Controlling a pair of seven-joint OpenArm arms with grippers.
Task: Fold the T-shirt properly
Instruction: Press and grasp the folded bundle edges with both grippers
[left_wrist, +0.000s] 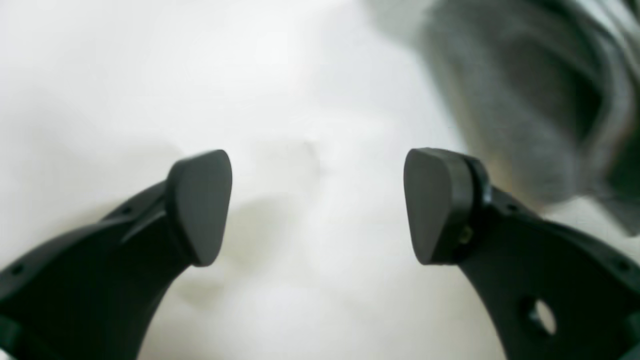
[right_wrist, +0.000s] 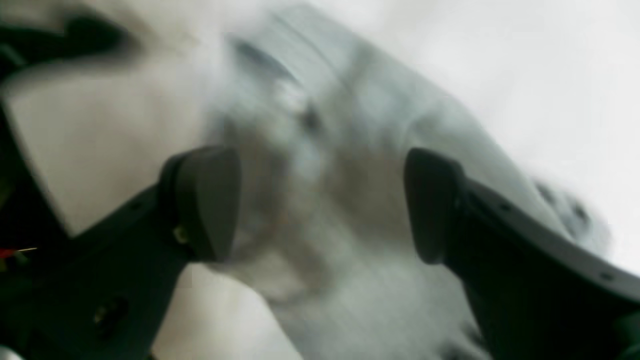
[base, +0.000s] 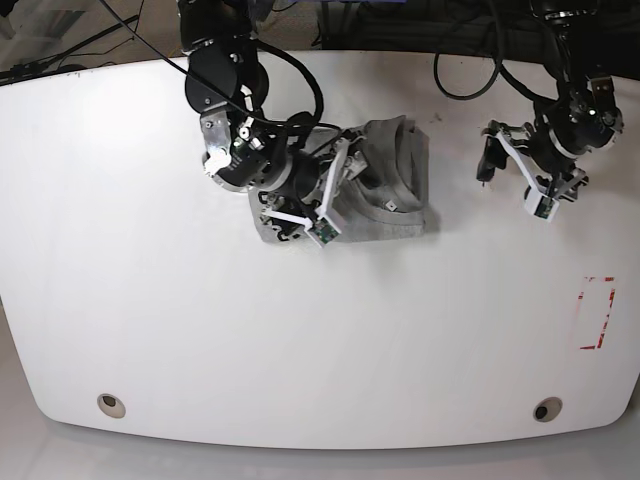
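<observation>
white table | t-shirt bunched | right hand open over it | left hand open, empty

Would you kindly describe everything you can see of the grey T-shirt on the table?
The T-shirt is light heather-grey, soft-looking knit, lying in a crumpled, bunched heap rather than spread flat, with folds and a ribbed edge showing. It sits on the white table, in the far middle part of the base view. The right claw hangs over its edge, open, with cloth seen between its fingers; whether it touches is unclear. The left claw is open and apart from it, over bare table.
</observation>
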